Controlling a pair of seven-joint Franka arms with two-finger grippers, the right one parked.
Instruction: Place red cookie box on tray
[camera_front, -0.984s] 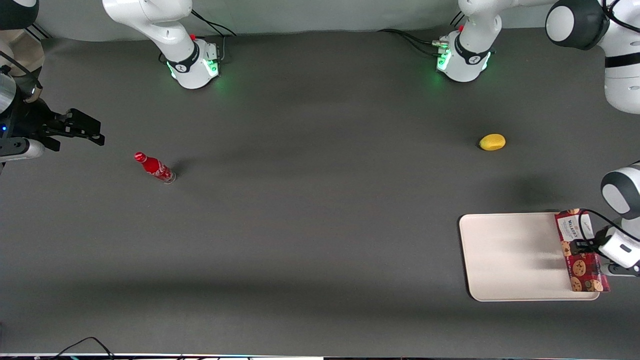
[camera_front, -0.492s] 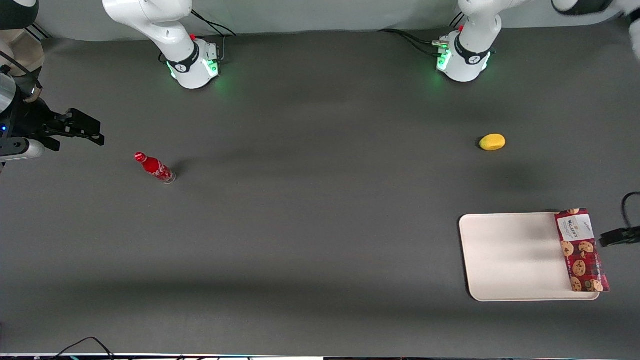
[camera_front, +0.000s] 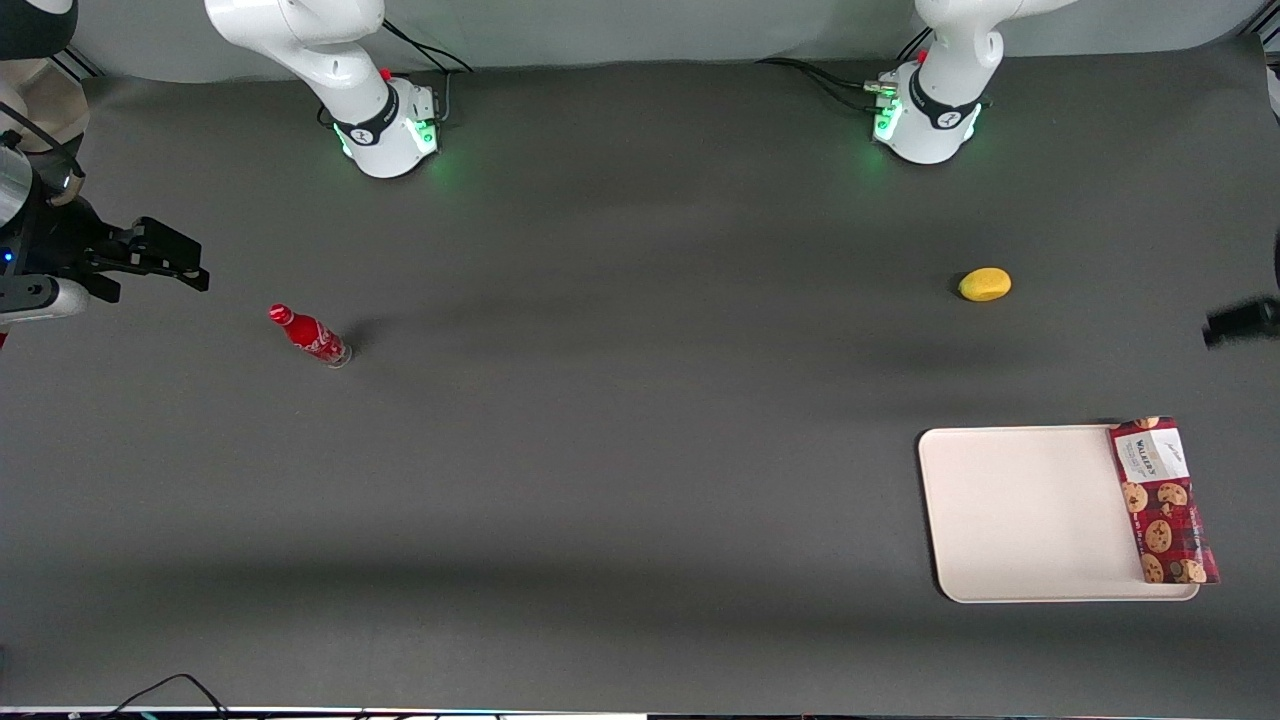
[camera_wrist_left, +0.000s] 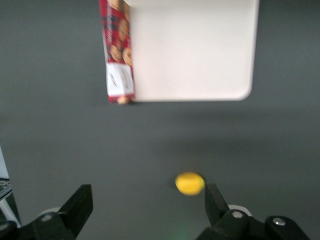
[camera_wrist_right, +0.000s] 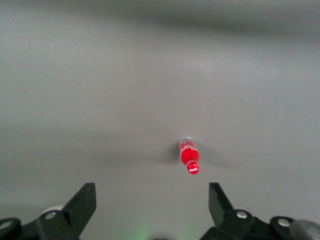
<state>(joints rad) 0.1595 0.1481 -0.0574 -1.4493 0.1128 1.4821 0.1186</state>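
The red cookie box (camera_front: 1162, 500) lies flat along the tray's (camera_front: 1020, 510) edge toward the working arm's end of the table, with its long side slightly over the rim. The left arm's gripper (camera_front: 1228, 325) is apart from the box, farther from the front camera than the tray and raised above the table. In the left wrist view the gripper (camera_wrist_left: 148, 202) is open with the yellow fruit on the table showing between its fingers. That view looks down on the box (camera_wrist_left: 119, 55) and the cream tray (camera_wrist_left: 195, 50).
A yellow lemon-like fruit (camera_front: 985, 284) lies on the dark table farther from the front camera than the tray, and shows close by one fingertip (camera_wrist_left: 190, 183). A small red soda bottle (camera_front: 310, 336) stands toward the parked arm's end.
The gripper has let go of the box, risen and drawn away from the tray, farther from the front camera. The box stays where it was set on the tray's edge.
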